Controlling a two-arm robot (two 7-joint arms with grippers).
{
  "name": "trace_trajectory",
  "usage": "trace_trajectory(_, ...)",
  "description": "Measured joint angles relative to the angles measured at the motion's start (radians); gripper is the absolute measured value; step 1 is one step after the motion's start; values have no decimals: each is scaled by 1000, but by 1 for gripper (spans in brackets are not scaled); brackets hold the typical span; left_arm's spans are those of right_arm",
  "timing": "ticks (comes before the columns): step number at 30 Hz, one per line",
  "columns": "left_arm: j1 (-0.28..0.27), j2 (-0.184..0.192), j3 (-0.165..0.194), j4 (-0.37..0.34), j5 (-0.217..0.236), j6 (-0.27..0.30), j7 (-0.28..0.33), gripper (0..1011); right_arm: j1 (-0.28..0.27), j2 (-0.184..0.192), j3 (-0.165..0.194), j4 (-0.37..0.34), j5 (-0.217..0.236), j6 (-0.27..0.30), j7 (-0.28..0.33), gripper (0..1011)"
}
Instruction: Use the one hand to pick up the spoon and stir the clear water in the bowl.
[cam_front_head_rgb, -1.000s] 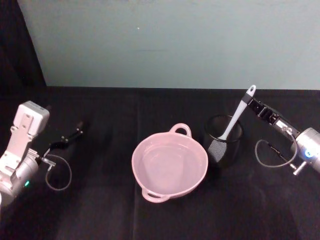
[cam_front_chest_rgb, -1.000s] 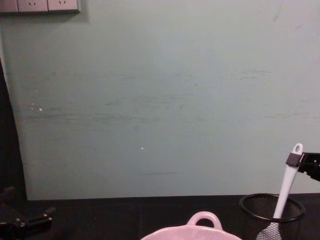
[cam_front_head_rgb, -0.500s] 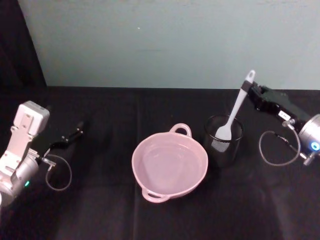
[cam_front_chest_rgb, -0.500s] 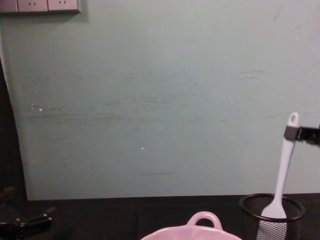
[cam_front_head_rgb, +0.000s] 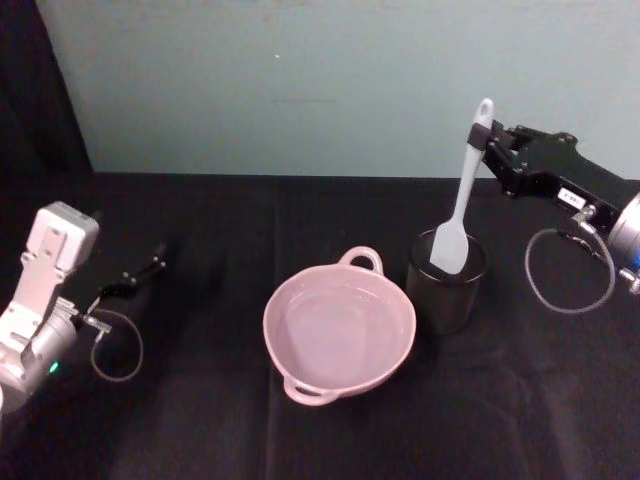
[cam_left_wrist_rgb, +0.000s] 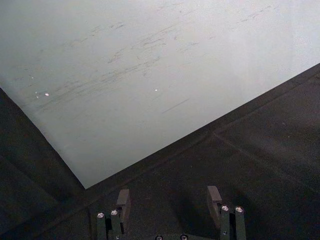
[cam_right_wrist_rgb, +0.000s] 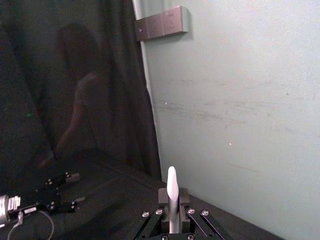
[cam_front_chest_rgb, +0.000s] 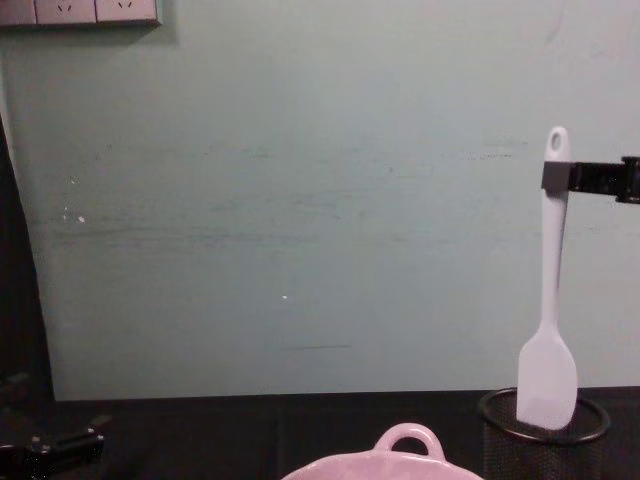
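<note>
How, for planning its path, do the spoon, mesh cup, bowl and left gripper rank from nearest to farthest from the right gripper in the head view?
1. spoon: clamped in the right gripper, near the handle's top.
2. mesh cup: below the gripper, under the spoon's head.
3. bowl: in the middle, left of the cup.
4. left gripper: open, far over on the left side.

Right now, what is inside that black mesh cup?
Only the tip of the spoon, which the right gripper holds upright by its handle end. The bottom of the mesh cup is too dark to see.
</note>
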Motion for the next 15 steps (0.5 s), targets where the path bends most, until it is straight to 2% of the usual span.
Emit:
trace_trajectory(5, 0, 0, 0, 0, 0, 0, 0, 1005, 4, 7, 1, -23, -37, 2, 4, 117)
trace_trajectory(15, 0, 0, 0, 0, 0, 0, 0, 1005, 2, -2, 12, -28, -51, -4, 9, 117)
